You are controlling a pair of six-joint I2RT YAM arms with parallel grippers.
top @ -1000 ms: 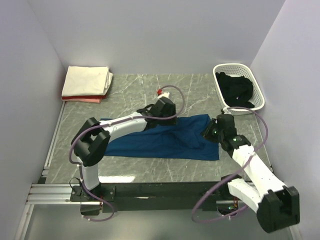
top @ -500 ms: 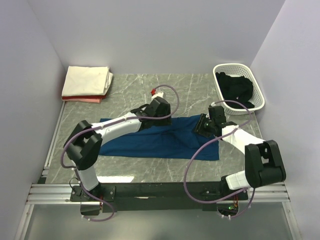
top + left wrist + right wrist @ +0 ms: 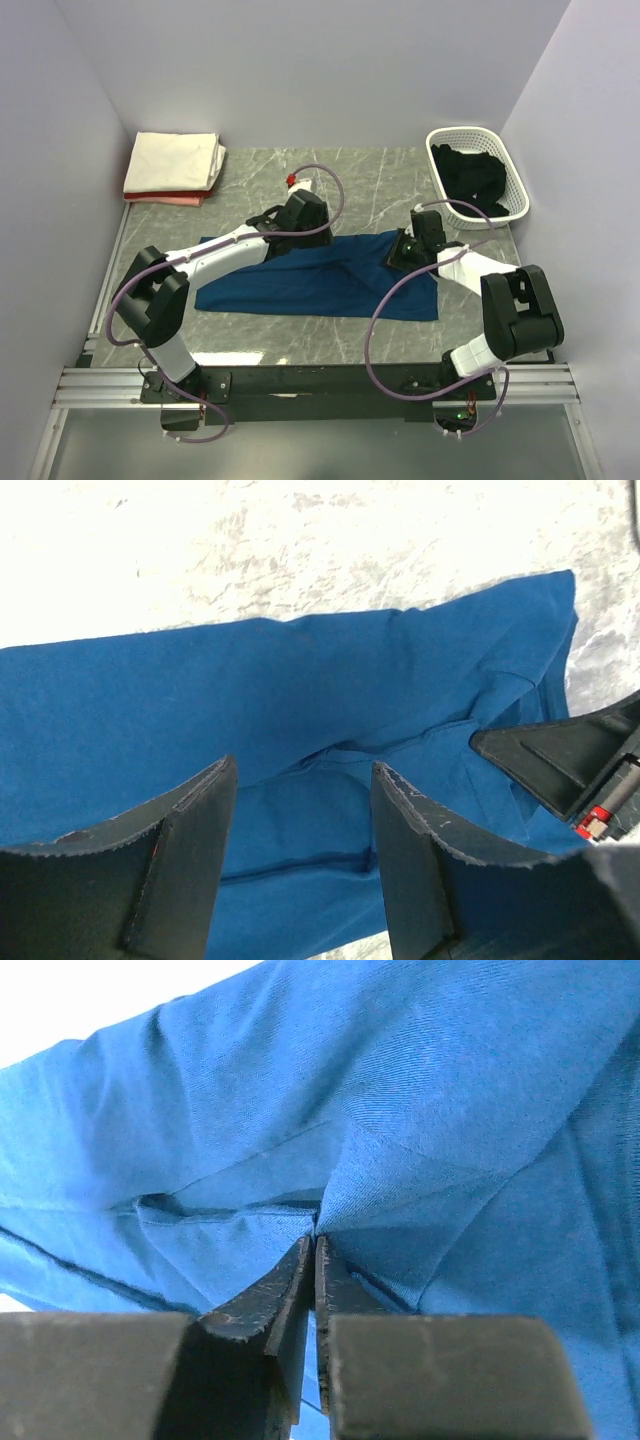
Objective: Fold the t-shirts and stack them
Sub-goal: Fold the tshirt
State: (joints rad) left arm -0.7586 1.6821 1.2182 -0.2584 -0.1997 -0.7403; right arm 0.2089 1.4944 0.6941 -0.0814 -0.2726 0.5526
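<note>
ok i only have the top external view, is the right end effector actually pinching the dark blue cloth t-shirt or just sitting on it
observer: The right wrist view shows the right end effector shut, with a ridge of the dark blue cloth t-shirt gathered right at its tips, so it looks pinched.
operator: and the left one, gripping anything
observer: No. The left end effector is open over the shirt, and flat cloth shows in the gap between its fingers.
operator: how close are the two
observer: The left wrist view has the right end effector's black body at its right edge, low against the shirt near the cloth's far corner.
</note>
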